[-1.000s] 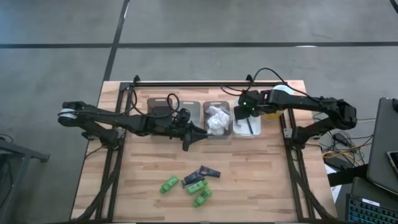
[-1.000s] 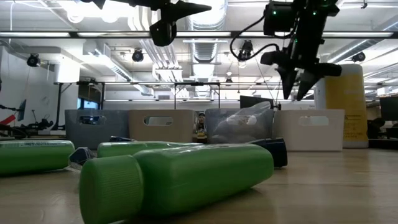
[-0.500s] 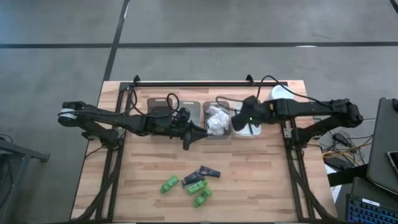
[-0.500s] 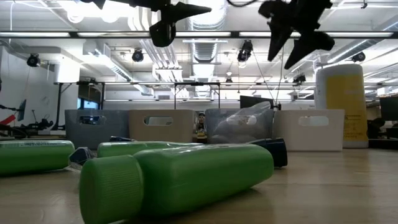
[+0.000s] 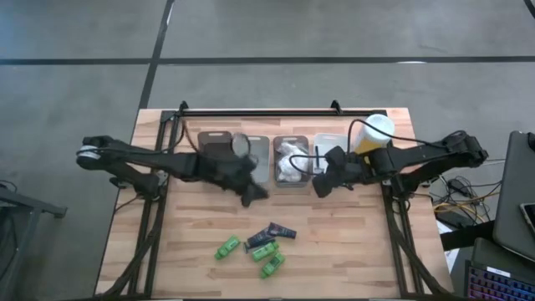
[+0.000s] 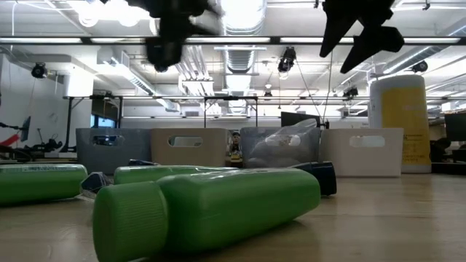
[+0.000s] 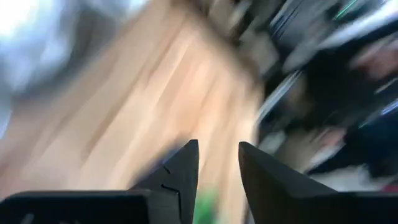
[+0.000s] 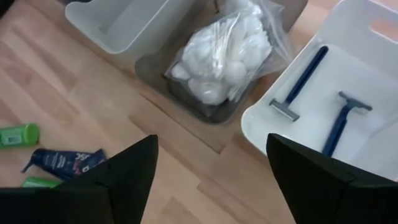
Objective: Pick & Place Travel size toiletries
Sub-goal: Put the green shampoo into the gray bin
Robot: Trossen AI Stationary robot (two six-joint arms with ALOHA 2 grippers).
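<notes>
The toiletries lie on the wood near the table's near edge. There are green bottles (image 5: 226,247), (image 5: 265,251), (image 5: 272,266) and dark tubes (image 5: 282,231), (image 5: 257,241). The low view shows one green bottle (image 6: 211,207) close up on its side. A bag of white packets (image 8: 224,56) sits in the grey tray (image 5: 291,159). Two blue-handled razors (image 8: 298,81) lie in the white tray (image 5: 330,160). My right gripper (image 5: 320,186) (image 8: 211,140) hangs open above the wood just near the trays and holds nothing. My left gripper (image 5: 253,194) (image 7: 217,146) is blurred and empty, with a narrow gap between its fingers.
A row of trays stands along the far side: a dark tray (image 5: 219,146), a clear one (image 5: 252,152), the grey one and the white one. A tall yellow cylinder with a white cap (image 5: 376,134) stands at the far right. Bare wood lies between the trays and the toiletries.
My right gripper has come away from above the white tray. It rose and moved toward the near edge and a little left, and now hangs over the wood. My left gripper has swung quickly toward the near-left and turned, so it shows blurred. No toiletry has moved.
</notes>
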